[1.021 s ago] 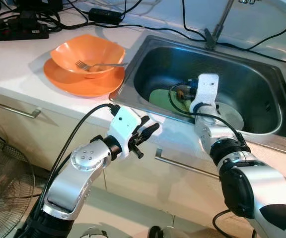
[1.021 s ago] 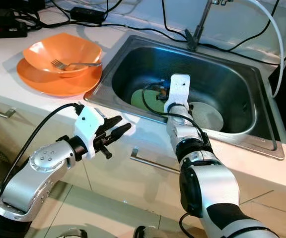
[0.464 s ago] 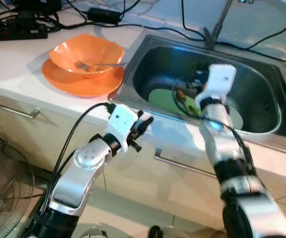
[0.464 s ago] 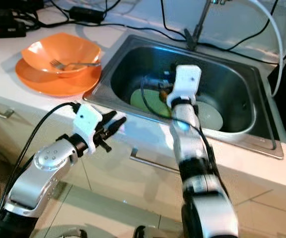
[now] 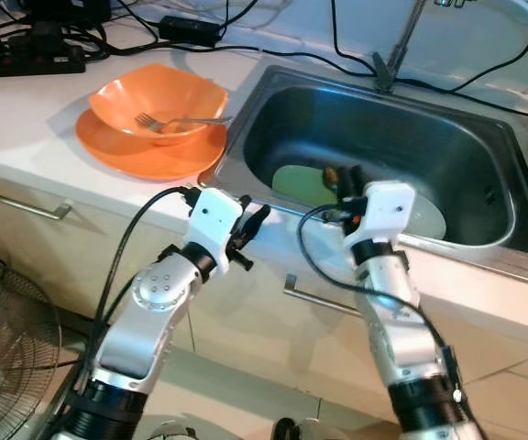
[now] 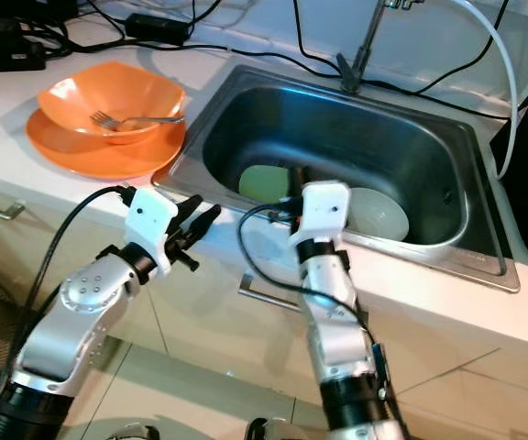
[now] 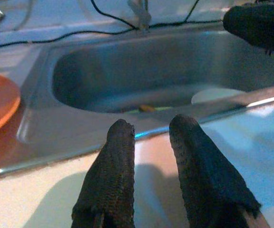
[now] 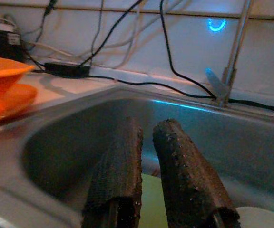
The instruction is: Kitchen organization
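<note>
**Two plates in the sink, the right gripper nearer**

Two orange dishes are seen at 10 o'clock on the counter (image 5: 26, 119): an orange bowl (image 5: 159, 96) is stacked on an orange plate (image 5: 149, 151), and a fork (image 5: 177, 120) is laid inside the bowl with its handle pointed toward 3 o'clock. The left gripper (image 5: 253, 226) is held over the counter's front edge, just outside the sink's near left corner; its fingers (image 7: 111, 175) are parted by a narrow gap and nothing is held between them.

Inside the sink (image 5: 282, 101), a green plate (image 5: 296, 181) lies flat on the bottom, with a white plate (image 5: 426, 215) beside it at 3 o'clock. The right gripper (image 5: 345, 177) is poised at the near rim, pointed toward 12 o'clock into the basin, with the green plate directly below and ahead of its tips. Its fingers (image 8: 177, 166) are drawn nearly together and are empty. The right arm is judged the nearer one for either plate.

Much of both plates is hidden by the right wrist and the sink's front wall. A small brownish object beside the fingers cannot be identified. Whether the two plates overlap cannot be told.
</note>
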Controlling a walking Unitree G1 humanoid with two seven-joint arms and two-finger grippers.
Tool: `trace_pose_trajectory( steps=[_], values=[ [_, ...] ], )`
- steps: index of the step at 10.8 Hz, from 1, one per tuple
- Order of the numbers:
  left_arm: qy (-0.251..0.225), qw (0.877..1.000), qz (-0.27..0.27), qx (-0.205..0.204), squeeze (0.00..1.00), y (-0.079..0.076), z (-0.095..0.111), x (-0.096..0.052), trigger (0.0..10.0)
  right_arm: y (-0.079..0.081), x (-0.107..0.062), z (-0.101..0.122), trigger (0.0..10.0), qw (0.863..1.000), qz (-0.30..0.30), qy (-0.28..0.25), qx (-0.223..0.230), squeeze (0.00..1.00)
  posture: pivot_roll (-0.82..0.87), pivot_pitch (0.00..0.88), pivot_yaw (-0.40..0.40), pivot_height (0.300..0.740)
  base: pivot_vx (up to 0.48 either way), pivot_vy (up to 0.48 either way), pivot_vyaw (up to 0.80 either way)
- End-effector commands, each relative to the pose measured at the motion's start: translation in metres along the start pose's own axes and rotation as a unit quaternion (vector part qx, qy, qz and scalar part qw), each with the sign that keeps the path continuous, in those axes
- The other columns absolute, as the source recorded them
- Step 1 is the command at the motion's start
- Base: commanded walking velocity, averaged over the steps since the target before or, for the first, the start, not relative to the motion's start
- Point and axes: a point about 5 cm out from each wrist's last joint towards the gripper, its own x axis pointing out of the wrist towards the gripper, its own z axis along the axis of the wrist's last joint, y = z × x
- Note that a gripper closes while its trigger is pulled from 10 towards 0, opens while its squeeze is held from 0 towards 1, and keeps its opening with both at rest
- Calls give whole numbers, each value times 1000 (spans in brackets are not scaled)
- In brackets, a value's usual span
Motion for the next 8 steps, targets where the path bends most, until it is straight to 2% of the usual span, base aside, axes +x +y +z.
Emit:
trace_pose_trajectory(
  steps=[1,4,6,7,8],
  values=[
    [-2,1000,10,5,0,2,-1,1,10000,1,-4,-2,10000,1000,0,9,-4,0,-4,52,-116,740,0,0,0],
    [-7,1000,24,6,0,5,-2,0,10000,-2,-12,-13,10000,999,-14,41,-8,0,-1,56,-116,740,0,0,0],
    [-20,998,42,33,0,14,6,2,10000,-4,-12,-18,10000,998,-23,53,-11,0,6,71,-109,740,0,0,0],
    [-27,996,46,65,0,20,15,5,10000,-3,-11,-19,10000,998,-28,54,-8,0,9,73,-106,740,0,0,0],
    [-19,978,65,195,0,41,35,13,10000,-2,-10,-19,10000,998,-31,55,-6,0,10,73,-101,740,0,0,0]
  ],
)
